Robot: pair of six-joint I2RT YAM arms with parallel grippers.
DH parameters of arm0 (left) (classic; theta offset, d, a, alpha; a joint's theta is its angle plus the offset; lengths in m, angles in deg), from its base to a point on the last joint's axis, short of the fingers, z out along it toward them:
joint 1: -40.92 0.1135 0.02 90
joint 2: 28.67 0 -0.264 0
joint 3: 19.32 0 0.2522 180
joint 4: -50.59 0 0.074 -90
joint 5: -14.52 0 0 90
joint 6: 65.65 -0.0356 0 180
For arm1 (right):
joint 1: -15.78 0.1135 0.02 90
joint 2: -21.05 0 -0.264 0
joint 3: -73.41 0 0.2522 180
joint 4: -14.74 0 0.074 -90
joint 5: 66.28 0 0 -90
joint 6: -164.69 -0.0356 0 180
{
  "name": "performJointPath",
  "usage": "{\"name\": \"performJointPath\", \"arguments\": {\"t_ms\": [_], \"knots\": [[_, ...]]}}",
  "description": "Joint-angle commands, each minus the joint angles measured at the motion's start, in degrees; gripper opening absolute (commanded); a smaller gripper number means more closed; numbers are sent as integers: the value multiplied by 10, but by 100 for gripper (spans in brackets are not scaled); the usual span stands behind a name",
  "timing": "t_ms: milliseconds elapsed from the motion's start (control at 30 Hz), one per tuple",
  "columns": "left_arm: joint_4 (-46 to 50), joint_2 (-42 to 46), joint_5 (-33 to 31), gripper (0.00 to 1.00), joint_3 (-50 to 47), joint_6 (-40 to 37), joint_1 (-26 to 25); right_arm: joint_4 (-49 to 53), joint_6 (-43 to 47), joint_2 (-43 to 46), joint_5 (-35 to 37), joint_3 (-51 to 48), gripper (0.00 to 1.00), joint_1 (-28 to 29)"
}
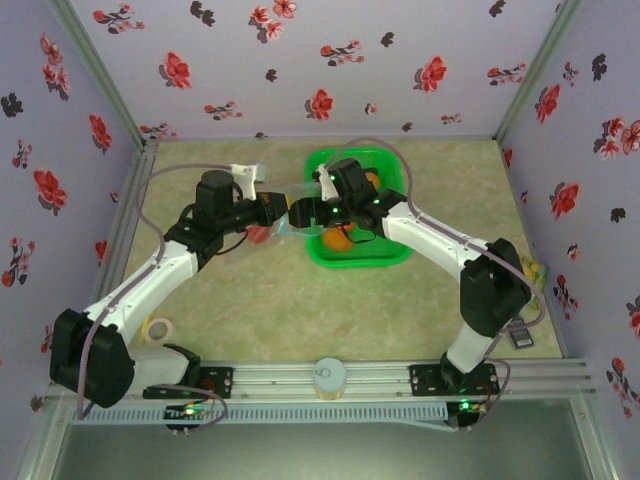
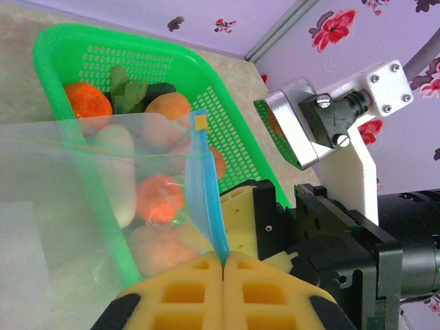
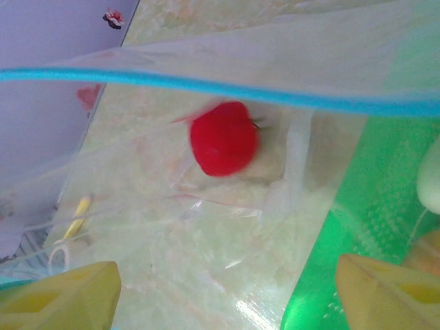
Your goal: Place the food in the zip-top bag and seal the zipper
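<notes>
My left gripper (image 2: 223,260) is shut on the end of the light-blue zipper (image 2: 206,185), holding the clear zip-top bag (image 2: 55,179) up beside the green basket (image 2: 69,45). An orange (image 2: 88,100), a brown-orange lump (image 2: 168,106), a white piece (image 2: 117,172) and other food lie in the basket. In the right wrist view a red tomato (image 3: 225,137), slightly blurred, sits inside the bag below the zipper (image 3: 206,86). My right gripper (image 3: 227,295) is open over the bag's mouth, its fingers wide apart with nothing between them. From above, the left gripper (image 1: 288,212) and the right gripper (image 1: 312,213) meet at the basket's left edge.
The basket (image 1: 330,255) stands at the middle back of the table. A tape roll (image 1: 157,328) lies near the left arm's base, a white round knob (image 1: 329,375) sits on the front rail, and a yellow-green packet (image 1: 535,270) lies by the right wall.
</notes>
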Motion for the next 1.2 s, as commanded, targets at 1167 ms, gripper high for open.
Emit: {"name": "performJointPath", "arguments": {"t_ms": [1167], "knots": [[107, 11, -79, 0, -2, -43, -4, 166, 57, -25, 82, -49, 82, -83]]}}
